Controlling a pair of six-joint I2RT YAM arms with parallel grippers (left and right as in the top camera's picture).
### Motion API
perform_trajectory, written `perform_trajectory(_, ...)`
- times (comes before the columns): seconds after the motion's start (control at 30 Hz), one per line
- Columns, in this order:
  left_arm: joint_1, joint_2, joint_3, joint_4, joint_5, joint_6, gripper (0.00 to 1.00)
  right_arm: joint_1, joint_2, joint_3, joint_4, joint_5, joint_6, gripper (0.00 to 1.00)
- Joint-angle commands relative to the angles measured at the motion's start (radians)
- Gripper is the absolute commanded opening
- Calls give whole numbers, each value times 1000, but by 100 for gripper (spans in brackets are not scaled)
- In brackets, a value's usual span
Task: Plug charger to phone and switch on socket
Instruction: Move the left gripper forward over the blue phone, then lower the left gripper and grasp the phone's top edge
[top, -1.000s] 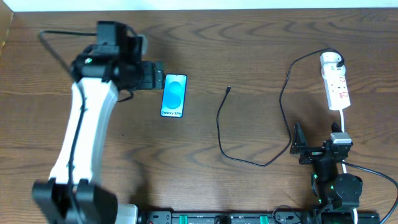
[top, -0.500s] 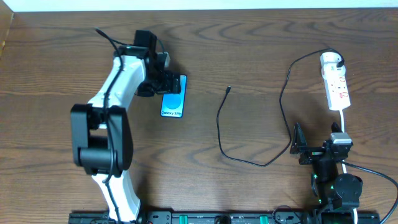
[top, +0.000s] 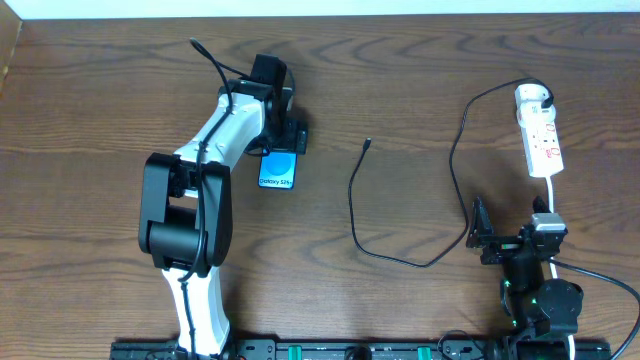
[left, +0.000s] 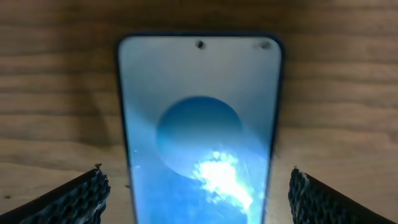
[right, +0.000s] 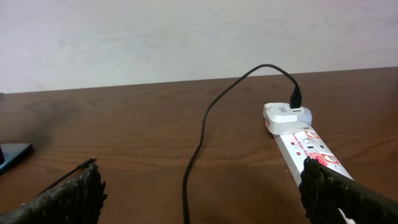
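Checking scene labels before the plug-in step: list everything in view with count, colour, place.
phone: 1, blue screen, left-centre of table
charger: 1, black cable, loops mid-table, tip loose right of phone; white adapter in socket's far end
socket: 1, white with red marks, far right
cord: 1, white, from socket's near end toward right arm
table: 1, brown wood
left arm: 1, white and black, reaching to phone
right arm: 1, black, near-right edge
left tool: 1, black, open, astride phone
right tool: 1, black, open, holding nothing
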Motion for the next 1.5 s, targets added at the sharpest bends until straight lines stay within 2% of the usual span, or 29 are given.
perform_trajectory(0.0,5,36,11,19,-35,-26,94,-5,-5,-2,-3,-6,5,99)
perform_trajectory(0.33,3,48,5,26,21,-37,94,-5,-5,-2,-3,-6,5,99)
perform_trajectory(0.7,3,105,-10,23,21,-41,94,-5,-5,-2,-3,-6,5,99)
perform_trajectory(0.9,3,106,-10,-12,-2,-52,89,-5,-5,-2,-3,-6,5,99)
perform_trajectory(1.47,-3,106,-15,-69,-17,-48,89,-5,-5,-2,-3,-6,5,99)
